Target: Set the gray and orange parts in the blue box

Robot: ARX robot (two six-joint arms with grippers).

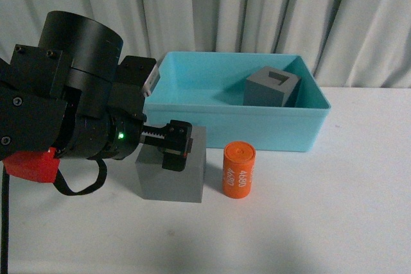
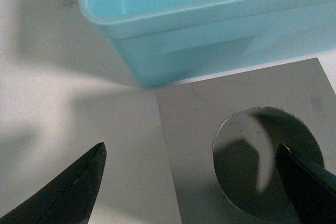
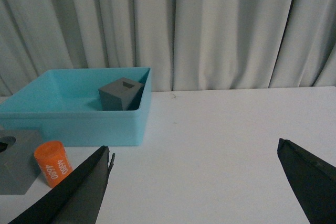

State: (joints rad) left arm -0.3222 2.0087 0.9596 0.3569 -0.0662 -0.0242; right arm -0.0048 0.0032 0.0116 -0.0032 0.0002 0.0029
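A gray cube with a round recess (image 1: 171,183) stands on the white table in front of the blue box (image 1: 257,129). My left gripper (image 1: 176,145) hangs open just above the cube's top. In the left wrist view the left gripper (image 2: 190,150) has one finger over the table beside the cube (image 2: 199,119) and the other over the recess. The orange cylinder (image 1: 238,170) stands upright to the cube's right. A second gray cube (image 1: 273,88), with a square recess, sits inside the box. My right gripper (image 3: 193,148) is open over bare table, away from the parts.
Pale curtains hang behind the table. The left arm's black body (image 1: 70,94) fills the left of the front view, with a red part (image 1: 32,165) low beside it. From the right wrist, the blue box (image 3: 73,124), orange cylinder (image 3: 52,162) and gray cube (image 3: 16,163) show.
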